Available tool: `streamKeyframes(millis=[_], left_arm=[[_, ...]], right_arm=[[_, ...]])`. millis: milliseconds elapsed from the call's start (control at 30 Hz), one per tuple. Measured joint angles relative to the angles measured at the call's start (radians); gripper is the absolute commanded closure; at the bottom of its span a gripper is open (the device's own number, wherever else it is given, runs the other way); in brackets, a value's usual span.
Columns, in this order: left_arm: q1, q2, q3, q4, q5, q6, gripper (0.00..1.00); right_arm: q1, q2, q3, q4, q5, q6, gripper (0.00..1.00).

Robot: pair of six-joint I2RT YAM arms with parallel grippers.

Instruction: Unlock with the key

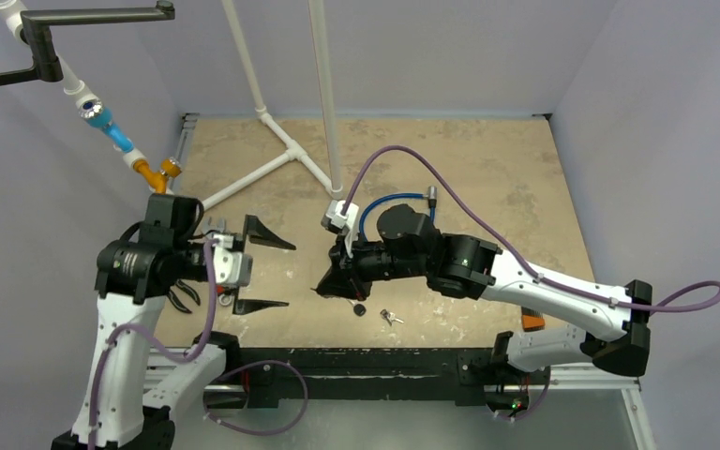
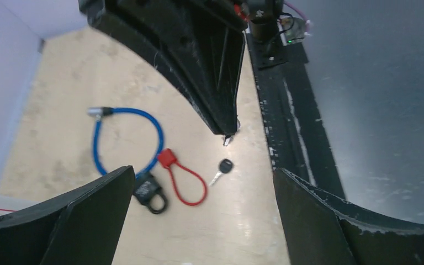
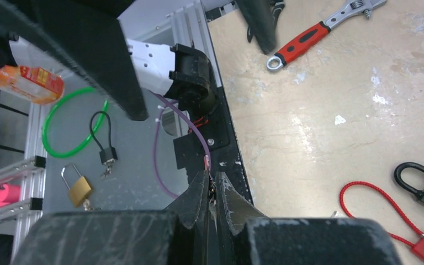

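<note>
**Arms.** The right arm [image 1: 544, 286] reaches across the surface [image 1: 487, 169] toward the centre, with its wrist high and nearly level. The left arm [image 1: 131, 281] stands folded at its own side, forearm level, pointing toward the black padlock [image 2: 146, 189].

**Pincers.** The left pincer [image 1: 277, 274] is spread as wide as it goes and holds nothing. The padlock lies ahead of it, off its far finger. The right pincer [image 2: 229, 128] is fully closed, and its tips hang high above the surface on the near-edge side of the padlock. Whether anything thin is pinched between the tips cannot be told.

**Locks.** A blue cable lock [image 2: 157, 130] curves away behind the padlock. A red cable lock [image 2: 167, 158] lies just beside the padlock, on its near-edge side.

**Task item.** The key [image 2: 224, 165] has a black head and lies flat beyond the red loop from the padlock, apart from both. It sits well below the right pincer's tips. A small silvery key set [image 1: 392, 317] lies a little farther from the padlock.

**Handling, judged.**
- The key is light, stiff and thin, and it lies flush, so it is likely to skid on the surface.
- It should be gripped by the black head, leaving the blade free.
- The padlock is heavier and will probably need steadying by its body.
</note>
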Motion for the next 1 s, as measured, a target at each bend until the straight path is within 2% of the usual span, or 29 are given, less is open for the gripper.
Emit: streamKeyframes(millis=[133,233,267,300,433,533,767,1000], left_arm=[[0.000,0.069,-0.037,-0.061,0.025,-0.072,0.20],[0.000,0.051,-0.053,-0.092,0.047,-0.148,0.41],[0.000,0.043,-0.053,-0.101,0.055,-0.172,0.45],[-0.002,0.039,-0.053,-0.106,0.061,-0.187,0.46],[-0.030,0.015,-0.053,-0.124,0.083,-0.257,0.35],[-0.061,0.015,-0.073,-0.114,0.083,-0.336,0.35],[-0.084,-0.035,-0.153,0.138,0.028,-0.664,0.35],[-0.089,-0.047,-0.156,0.266,0.023,-0.797,0.40]], right_arm=[[0.027,-0.003,0.009,-0.034,0.040,-0.042,1.00],[0.042,-0.008,0.016,-0.054,0.064,-0.059,1.00],[0.048,-0.008,0.022,-0.057,0.071,-0.064,1.00],[0.052,-0.008,0.029,-0.058,0.076,-0.068,1.00],[0.064,-0.008,0.065,-0.062,0.100,-0.077,1.00],[0.076,-0.003,0.101,-0.064,0.118,-0.085,1.00],[0.106,0.044,0.174,-0.070,0.139,-0.112,1.00],[0.112,0.075,0.175,-0.103,0.142,-0.128,1.00]])
